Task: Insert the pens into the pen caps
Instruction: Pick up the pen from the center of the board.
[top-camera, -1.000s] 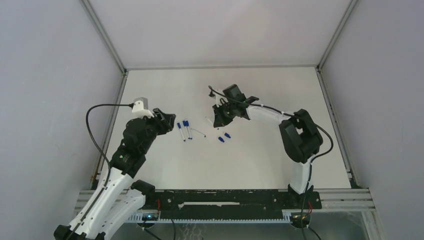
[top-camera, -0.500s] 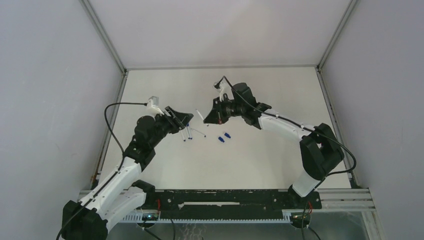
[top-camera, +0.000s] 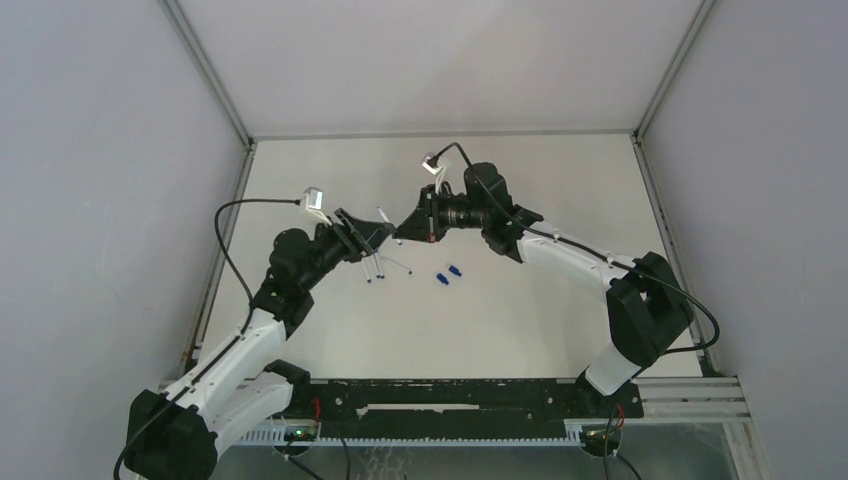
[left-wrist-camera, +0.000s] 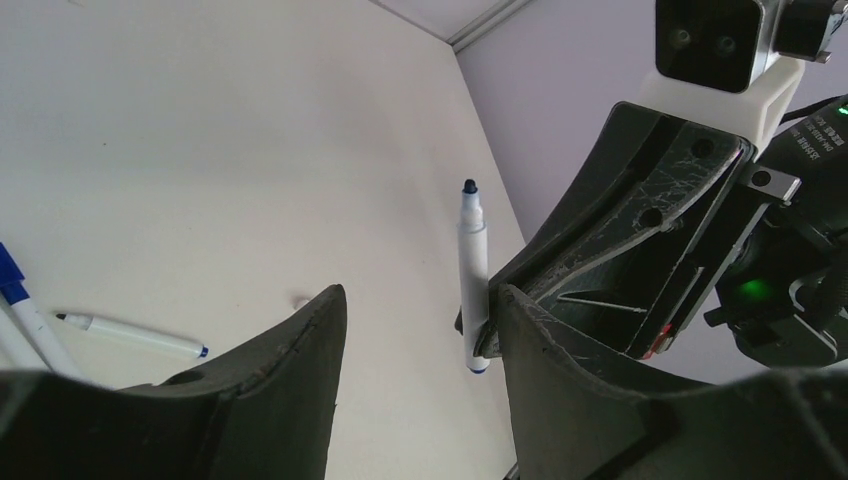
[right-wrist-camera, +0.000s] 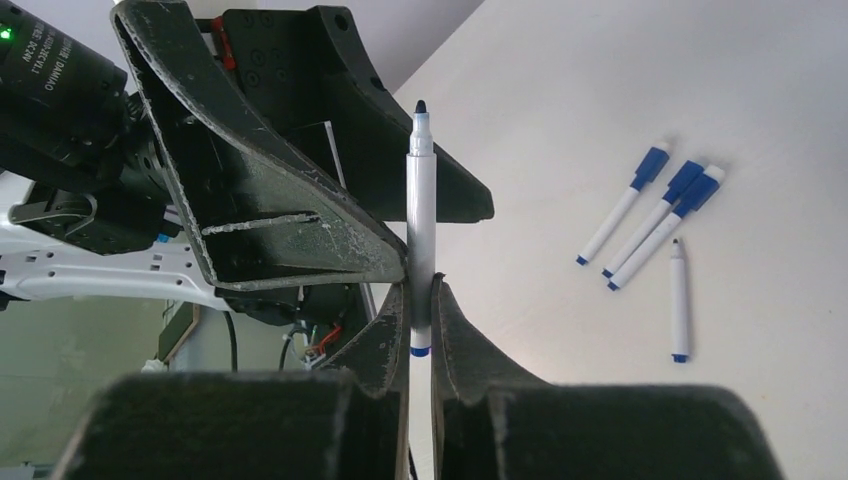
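Carried 1 pen (right-wrist-camera: 421, 200) leftward in the right gripper (top-camera: 402, 232), up off the bench (top-camera: 520, 300). Swung the left gripper (left-wrist-camera: 418, 305) rightward alongside, jaws wider.

"DAMIAO" on left arm's motor (right-wrist-camera: 70, 85)

Arms (top-camera: 215, 365) have white links, black joints, looping black cables (top-camera: 222, 240), scratched black hands (right-wrist-camera: 420, 290).

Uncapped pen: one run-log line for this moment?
right end effector: shut on uncapped pen, aloft | left end effector: open, near pen | loose caps: on table
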